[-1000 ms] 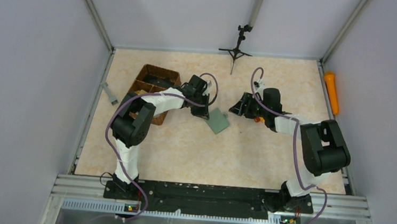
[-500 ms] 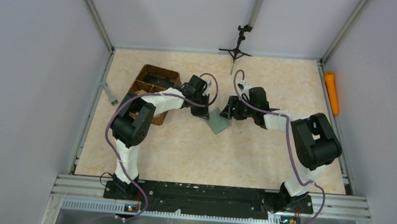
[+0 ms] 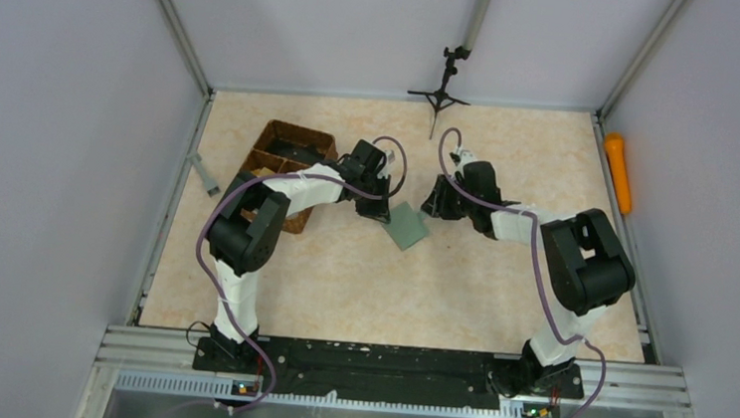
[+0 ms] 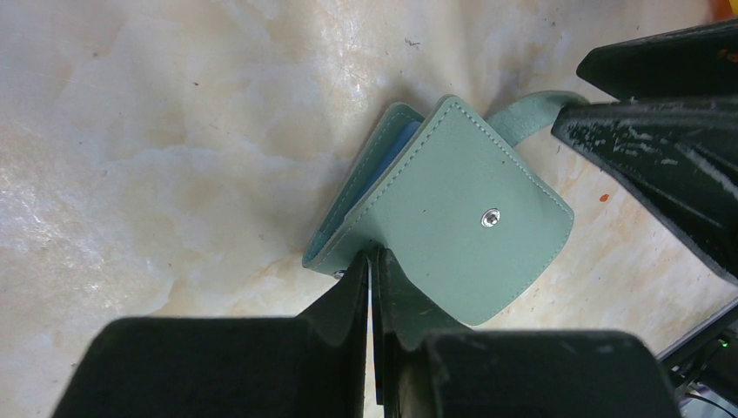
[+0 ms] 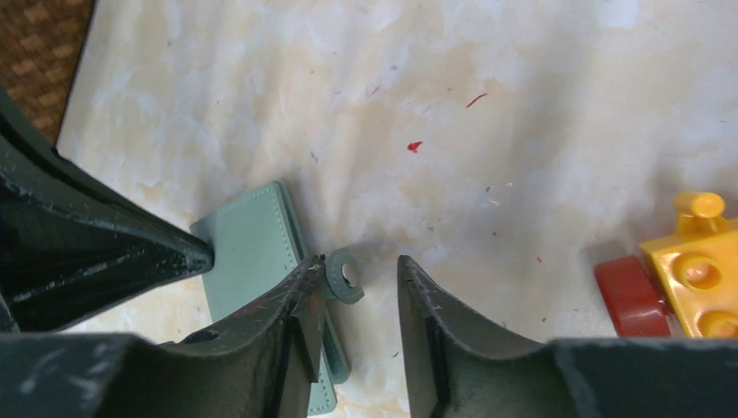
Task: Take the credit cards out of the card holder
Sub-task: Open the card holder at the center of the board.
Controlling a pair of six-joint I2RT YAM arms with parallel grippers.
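Flat grey-green folding card holder [image 3: 407,226] lies mid beige marbled table [image 3: 341,277], left tool [image 4: 372,266] clamped on its 10 o'clock edge, right tool [image 5: 358,270] jaws apart straddling its snap tab [image 5: 345,277] at 1 o'clock; blue card edge visible inside.

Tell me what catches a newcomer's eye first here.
Both arms meet at mid-table over the grey-green card holder: the left gripper pinches its edge, while the open right gripper straddles its snap tab. A brown wicker tray sits far left.
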